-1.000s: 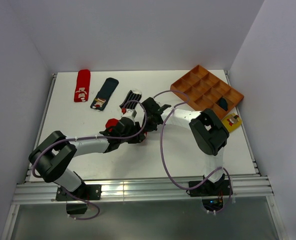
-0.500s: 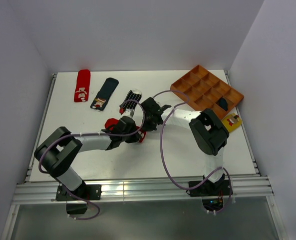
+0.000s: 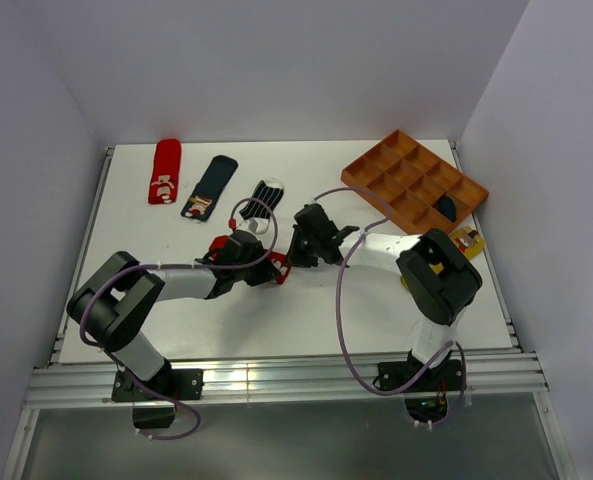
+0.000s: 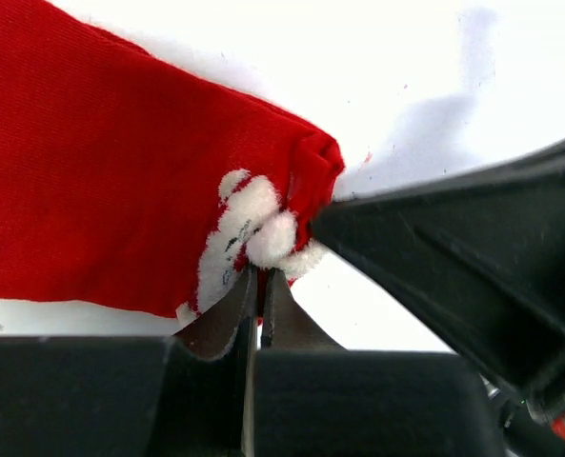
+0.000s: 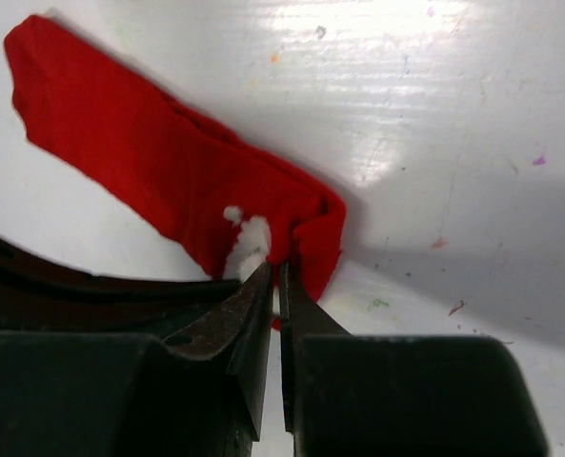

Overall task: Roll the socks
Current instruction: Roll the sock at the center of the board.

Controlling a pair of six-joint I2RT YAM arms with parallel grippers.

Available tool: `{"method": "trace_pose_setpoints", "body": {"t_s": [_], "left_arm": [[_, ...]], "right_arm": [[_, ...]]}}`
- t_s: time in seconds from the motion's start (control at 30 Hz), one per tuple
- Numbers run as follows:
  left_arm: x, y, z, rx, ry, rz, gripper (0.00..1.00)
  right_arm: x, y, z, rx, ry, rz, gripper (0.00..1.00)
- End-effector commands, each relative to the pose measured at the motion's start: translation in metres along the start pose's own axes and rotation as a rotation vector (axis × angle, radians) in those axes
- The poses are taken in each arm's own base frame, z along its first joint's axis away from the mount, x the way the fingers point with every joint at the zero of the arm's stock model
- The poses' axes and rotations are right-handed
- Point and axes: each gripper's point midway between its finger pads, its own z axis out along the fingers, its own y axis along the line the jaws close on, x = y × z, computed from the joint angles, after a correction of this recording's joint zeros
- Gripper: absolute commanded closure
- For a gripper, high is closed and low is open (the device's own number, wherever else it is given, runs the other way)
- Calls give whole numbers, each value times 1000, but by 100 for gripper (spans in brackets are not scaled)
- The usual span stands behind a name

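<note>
Left tool (image 4: 260,282), white table (image 3: 376,312), lavender walls (image 3: 276,70)

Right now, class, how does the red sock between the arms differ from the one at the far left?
The central red sock is pinched by the left end effector and right end effector, one end folded over; the far-left red sock lies flat and untouched. Both are red with white marks.

The left arm (image 3: 181,285) and right arm (image 3: 376,250) have white links, bulky black joints and a looping purple cable (image 3: 338,320) each. The right gripper (image 5: 274,271) has matte black fingers (image 5: 249,328).
</note>
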Motion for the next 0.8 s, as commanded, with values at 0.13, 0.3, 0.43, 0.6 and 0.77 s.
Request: {"method": "trace_pose_setpoints", "body": {"t_s": [0.13,0.3,0.43,0.6,0.77], "left_arm": [[18,41,2,-106,62,-29,100],[20,41,3,-102,74,-32,100],[20,41,4,-98,78,-32,100],[20,40,4,-97,81,-35,100],[20,41,4,-93,83,-41,100]], "right_arm": [[-16,19,-12,-127,-55,5,86],[-14,14,-2,-118,-42,18,86],[-14,9,6,-115,-39,30,86],[-15,-5,15,-77,-46,43,87],[-9,-25,25,-66,-23,79,87]]}}
